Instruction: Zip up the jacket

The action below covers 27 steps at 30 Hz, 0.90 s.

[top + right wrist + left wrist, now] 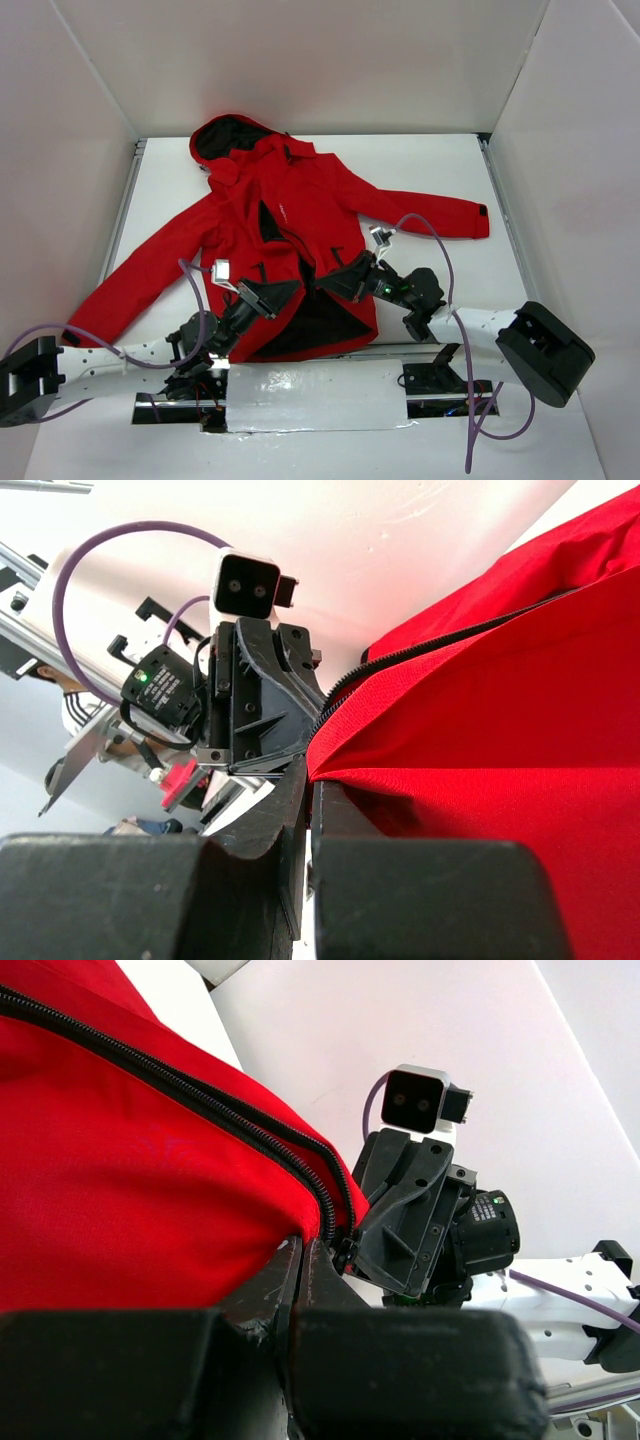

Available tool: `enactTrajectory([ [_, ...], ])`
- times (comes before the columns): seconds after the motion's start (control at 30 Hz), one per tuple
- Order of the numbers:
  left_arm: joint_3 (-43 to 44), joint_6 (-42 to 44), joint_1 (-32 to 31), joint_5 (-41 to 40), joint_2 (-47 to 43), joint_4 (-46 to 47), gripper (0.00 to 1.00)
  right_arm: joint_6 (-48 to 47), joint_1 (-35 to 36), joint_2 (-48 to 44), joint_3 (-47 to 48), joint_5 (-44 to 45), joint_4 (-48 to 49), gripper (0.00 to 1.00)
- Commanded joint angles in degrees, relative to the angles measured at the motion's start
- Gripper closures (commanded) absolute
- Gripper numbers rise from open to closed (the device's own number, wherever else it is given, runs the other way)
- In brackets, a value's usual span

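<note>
Red jacket [300,215] sprawls on the white counter [430,170]; at lower centre, left fingers [272,297] and right fingers [345,279] each pinch its front edges.

You see a plain bright red jacket [300,205] with a black lining [325,320] and black zipper teeth [240,1125] along its edge; your table [430,165] is white, the cables [140,524] are purple, the arms [110,360] are white and black

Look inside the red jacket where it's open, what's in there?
Only dark lining shows inside the jacket, in the open front and in the hood. Nothing else shows; the rest is covered by red fabric.
</note>
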Motion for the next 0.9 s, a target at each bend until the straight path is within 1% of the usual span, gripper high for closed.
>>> enactTrajectory([
  [0.0, 2.53, 1.43, -0.01, -0.24, 0.59, 3.77, 1.0, -0.43, -0.03, -0.64, 0.42, -1.19, 8.61, 1.0],
  [0.47, 3.5, 2.57, -0.01, 0.11, 0.59, 3.61, 1.0, 0.89, -0.12, 2.7, 0.16, -1.19, 11.77, 1.0],
  [0.87, 3.23, 1.87, -0.01, 0.2, 1.83, 4.49, 1.0, 0.01, -0.21, 0.94, 0.25, -0.75, 9.93, 1.0],
])
